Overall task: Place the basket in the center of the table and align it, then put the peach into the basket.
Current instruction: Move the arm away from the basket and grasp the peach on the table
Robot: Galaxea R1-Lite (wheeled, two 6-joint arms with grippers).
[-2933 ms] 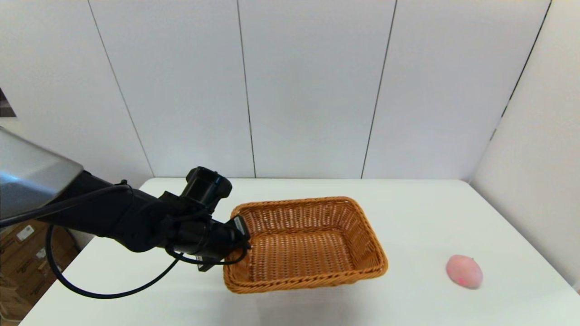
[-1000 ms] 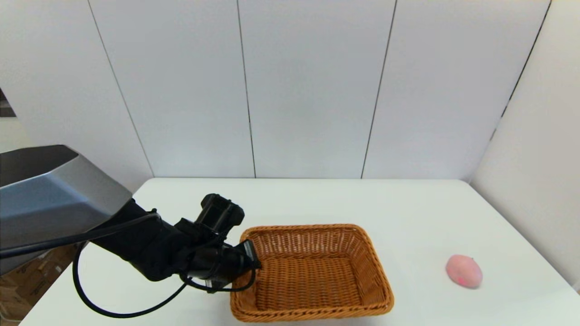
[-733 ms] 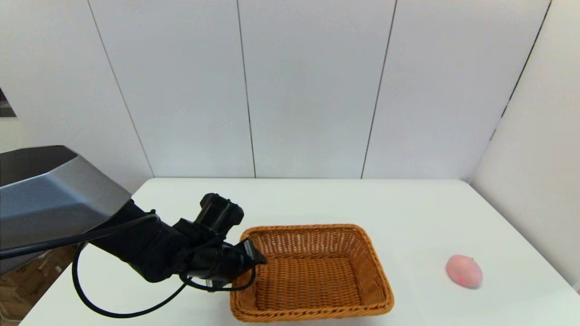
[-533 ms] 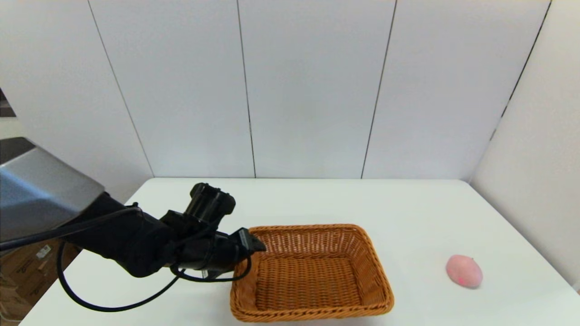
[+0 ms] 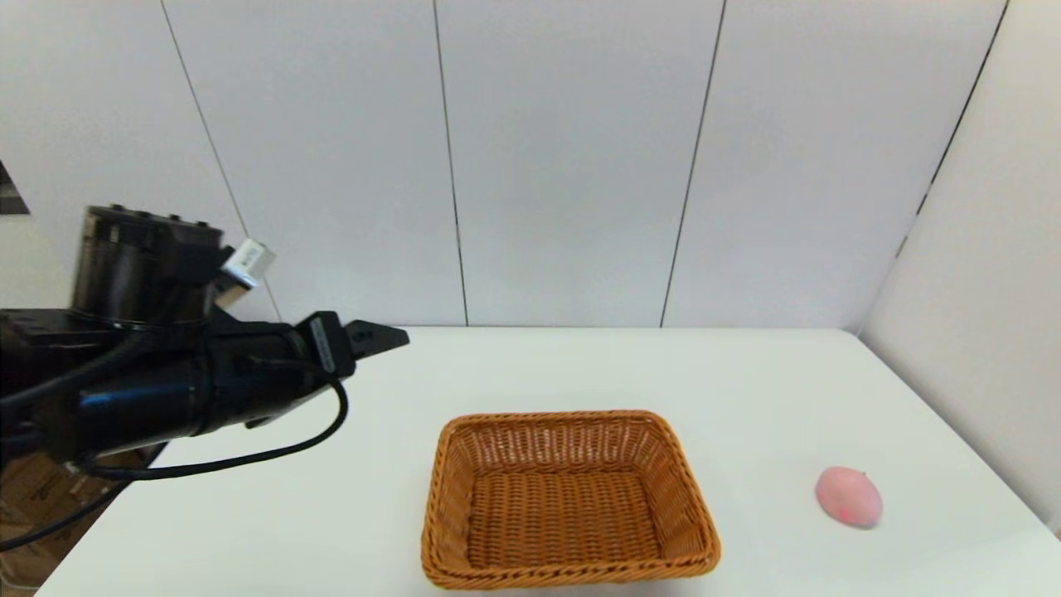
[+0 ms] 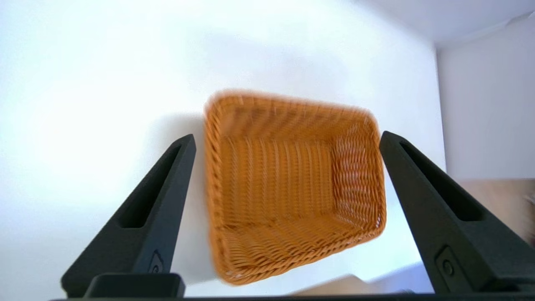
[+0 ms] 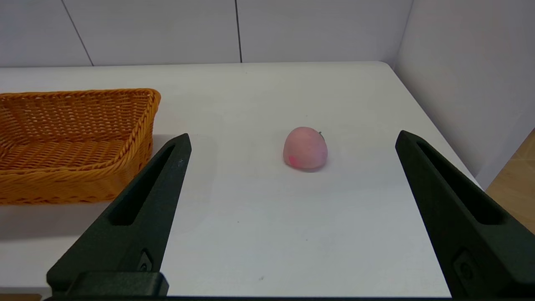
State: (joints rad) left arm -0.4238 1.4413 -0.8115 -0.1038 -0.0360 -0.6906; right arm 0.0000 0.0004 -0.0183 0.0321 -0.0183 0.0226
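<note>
The left gripper (image 5: 377, 337) has let go of the basket (image 5: 568, 497) and risen leftward, fingers spread. Only its wrist view shows the right gripper (image 7: 292, 142), spread wide before the peach (image 7: 305, 148).

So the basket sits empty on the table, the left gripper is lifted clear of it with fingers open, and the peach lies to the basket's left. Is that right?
Not quite: the peach lies to the right of the basket, not the left, as the head view shows. The rest holds: the basket is empty on the table, and the left gripper is lifted clear of it, open.
</note>
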